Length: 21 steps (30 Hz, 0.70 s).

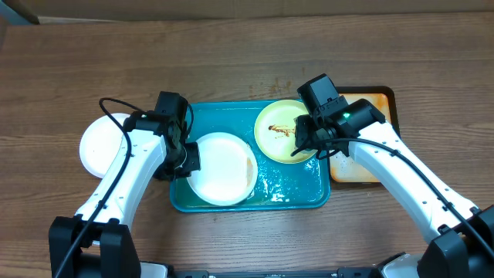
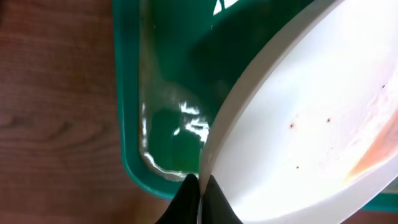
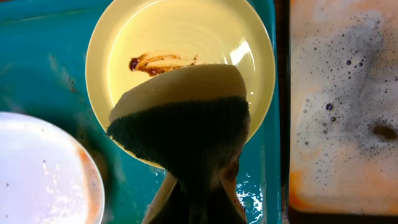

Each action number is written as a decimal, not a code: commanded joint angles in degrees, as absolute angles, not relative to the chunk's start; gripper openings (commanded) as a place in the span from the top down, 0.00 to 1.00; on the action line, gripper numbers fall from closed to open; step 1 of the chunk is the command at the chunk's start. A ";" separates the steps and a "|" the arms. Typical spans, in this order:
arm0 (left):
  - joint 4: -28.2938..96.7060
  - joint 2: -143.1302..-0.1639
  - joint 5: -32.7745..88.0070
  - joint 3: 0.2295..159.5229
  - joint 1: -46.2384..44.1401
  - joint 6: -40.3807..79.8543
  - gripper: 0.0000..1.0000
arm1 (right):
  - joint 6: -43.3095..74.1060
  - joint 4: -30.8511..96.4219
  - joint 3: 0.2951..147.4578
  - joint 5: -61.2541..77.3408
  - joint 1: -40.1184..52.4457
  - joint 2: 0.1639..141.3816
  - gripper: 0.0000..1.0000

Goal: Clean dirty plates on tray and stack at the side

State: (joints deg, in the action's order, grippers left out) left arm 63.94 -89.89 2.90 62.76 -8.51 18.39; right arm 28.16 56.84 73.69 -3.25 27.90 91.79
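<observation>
The teal tray holds a white plate at its left and a pale yellow-green plate with a brown sauce smear at its right. My left gripper is shut on the white plate's left rim and tilts it above the tray. My right gripper is shut on a sponge, dark side up, over the yellow-green plate. A second white plate lies on the table left of the tray.
A smaller orange tray with foamy water stands right of the teal tray. The teal tray's floor is wet. The white plate in the left gripper has a faint orange smear.
</observation>
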 commanded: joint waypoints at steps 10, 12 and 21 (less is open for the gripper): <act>62.28 -89.71 4.03 63.81 -8.23 19.77 0.96 | 27.57 57.14 74.22 -3.36 28.27 91.64 0.96; 59.92 -89.71 3.95 63.81 -8.23 19.77 0.96 | 27.57 57.36 74.22 -3.36 28.27 91.64 0.96; 64.16 -89.54 2.37 63.81 -8.23 19.86 0.96 | 27.57 57.56 74.22 -3.38 28.27 91.64 0.96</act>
State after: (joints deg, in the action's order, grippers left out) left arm 62.35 -89.89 3.18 62.78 -8.51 19.20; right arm 28.01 57.63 73.69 -3.20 27.90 91.79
